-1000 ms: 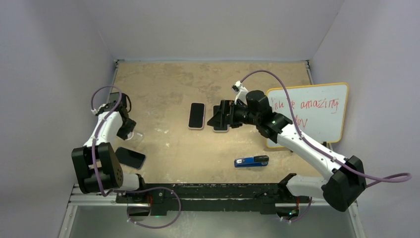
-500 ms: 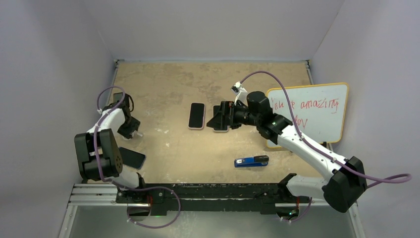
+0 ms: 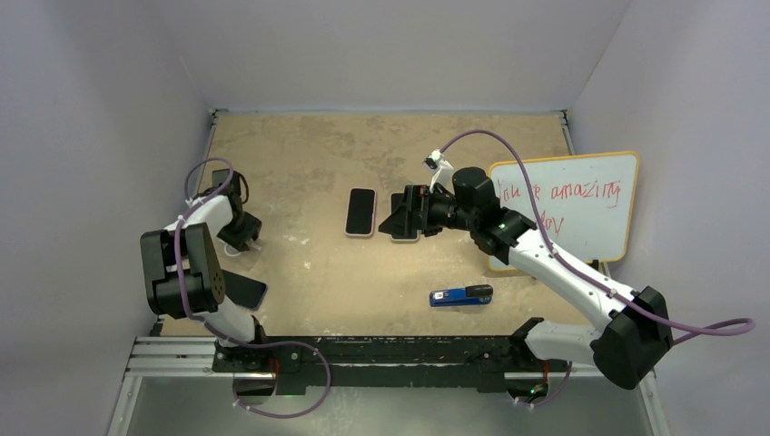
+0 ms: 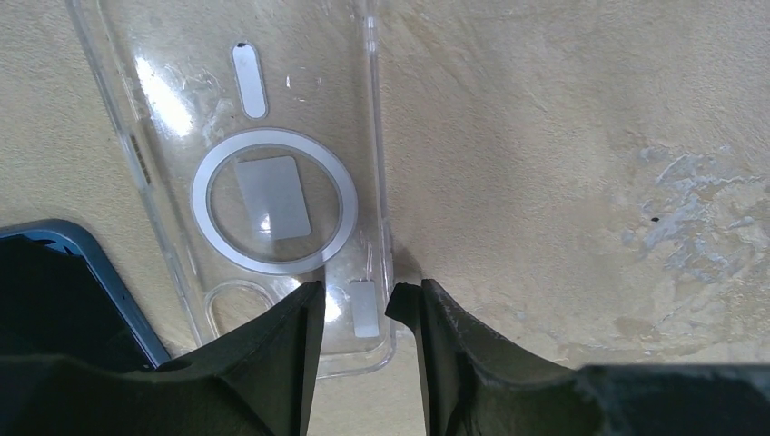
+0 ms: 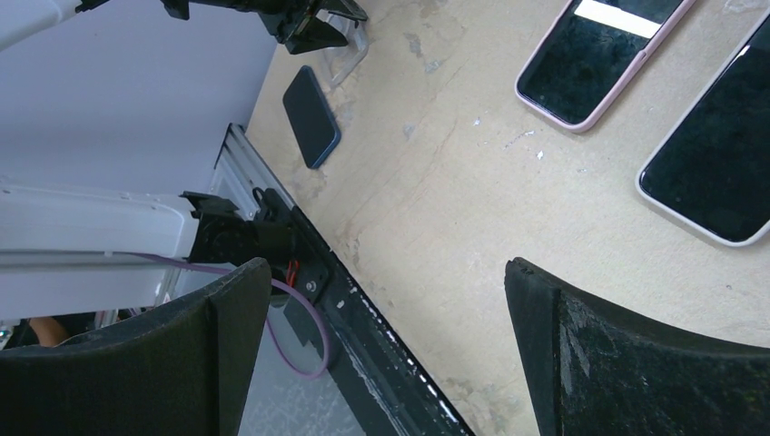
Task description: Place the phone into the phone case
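Observation:
A clear phone case (image 4: 272, 195) with a white ring lies flat on the table at the left, faint in the top view (image 3: 236, 248). My left gripper (image 4: 356, 295) is low over its far right corner, narrowly open. Its fingers straddle the case's far side wall. A dark blue phone (image 3: 241, 289) lies just beside the case, its corner showing in the left wrist view (image 4: 64, 291). My right gripper (image 3: 404, 214) hangs wide open above mid-table, empty (image 5: 389, 272). It is over a white-edged phone (image 5: 717, 173), next to a phone in a pink case (image 3: 360, 212).
A blue and black tool (image 3: 461, 295) lies near the front, right of centre. A whiteboard (image 3: 581, 204) with red writing rests along the right side. The metal rail (image 3: 381, 350) runs along the near edge. Walls enclose the left, back and right.
My left arm folded back and swung its gripper slightly rightward and down onto the clear case's corner. The right arm and the phones stayed put.

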Robot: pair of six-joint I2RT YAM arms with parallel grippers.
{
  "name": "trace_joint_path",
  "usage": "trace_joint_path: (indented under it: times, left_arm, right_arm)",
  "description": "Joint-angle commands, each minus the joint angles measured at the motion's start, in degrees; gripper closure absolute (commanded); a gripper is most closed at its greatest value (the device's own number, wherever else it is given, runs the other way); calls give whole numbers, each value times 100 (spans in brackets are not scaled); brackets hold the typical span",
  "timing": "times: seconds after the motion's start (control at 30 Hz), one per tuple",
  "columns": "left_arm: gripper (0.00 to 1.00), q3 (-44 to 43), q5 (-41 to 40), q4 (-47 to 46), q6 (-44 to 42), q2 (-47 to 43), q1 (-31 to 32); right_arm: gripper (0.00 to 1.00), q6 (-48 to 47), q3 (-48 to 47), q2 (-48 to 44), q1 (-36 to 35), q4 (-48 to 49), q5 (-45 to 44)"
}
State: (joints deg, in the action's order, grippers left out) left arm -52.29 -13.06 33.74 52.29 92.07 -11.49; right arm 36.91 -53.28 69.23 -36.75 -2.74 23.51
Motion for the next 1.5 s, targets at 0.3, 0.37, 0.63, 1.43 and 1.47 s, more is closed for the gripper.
trace_joint_path:
  times: [0.3,0.37,0.63,1.43,1.47]
  left_arm:
    - [53,-67,117,-17,-179,220,98]
    - [51,-79,144,-24,-224,114,102]
    - [55,15,89,24,-130,174,105]
    - [100,320,678,284,-334,-307,1072]
    - [100,298,674,321,-293,-391,1298]
  right_arm:
    - [1,-68,-28,-164,-16,54,-83]
    - [1,-54,4,-191,-19,53,-83]
    - [1,-25,19,-295,-20,49,-154]
    - [1,92,98,-390,-16,20,-318]
    - [1,106,106,-399,-23,19,-339]
